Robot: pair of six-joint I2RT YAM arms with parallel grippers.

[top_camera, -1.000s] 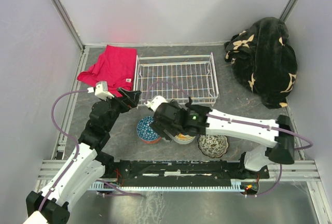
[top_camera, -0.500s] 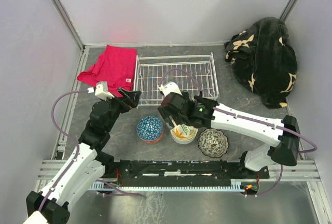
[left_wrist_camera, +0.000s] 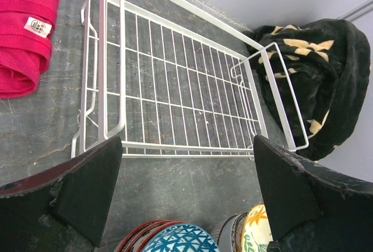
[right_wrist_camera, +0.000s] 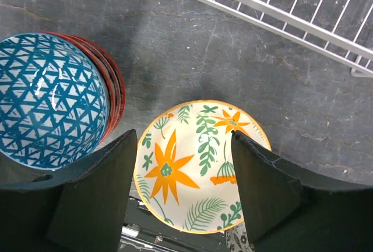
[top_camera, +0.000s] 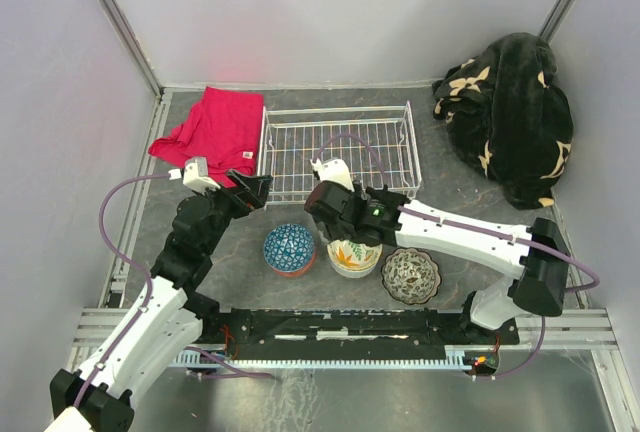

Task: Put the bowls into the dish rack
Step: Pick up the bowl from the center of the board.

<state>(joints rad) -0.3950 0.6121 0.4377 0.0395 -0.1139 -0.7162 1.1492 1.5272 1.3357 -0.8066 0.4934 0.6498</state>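
Your dish rack [top_camera: 338, 112] has no bowls in it, so none of the loading is done. All the bowls that show sit on the surface [right_wrist_camera: 204, 59], in a row just in front of the rack.

The blue bowl [right_wrist_camera: 49, 97] sits on top of a small stack of red-edged bowls [right_wrist_camera: 118, 88]. The flower bowl [right_wrist_camera: 198, 173], with its orange flowers and green leaves, is just beside that stack. In the top view it too seems to sit on another bowl. A dark-patterned bowl [top_camera: 411, 275] sits on the other side of it, near your right arm.

Your right gripper [right_wrist_camera: 183, 141] is right over the flower bowl. Its fingers are apart, one on each side, and I cannot tell if they touch the rim. I think you are about to grab this bowl. It would be the first one to go in.

Your left gripper [left_wrist_camera: 187, 144] hangs by the near left corner of the rack. Its fingers are wide apart and hold nothing.

So every bowl is left to move, one after another, and the stacks must be taken apart from the top.
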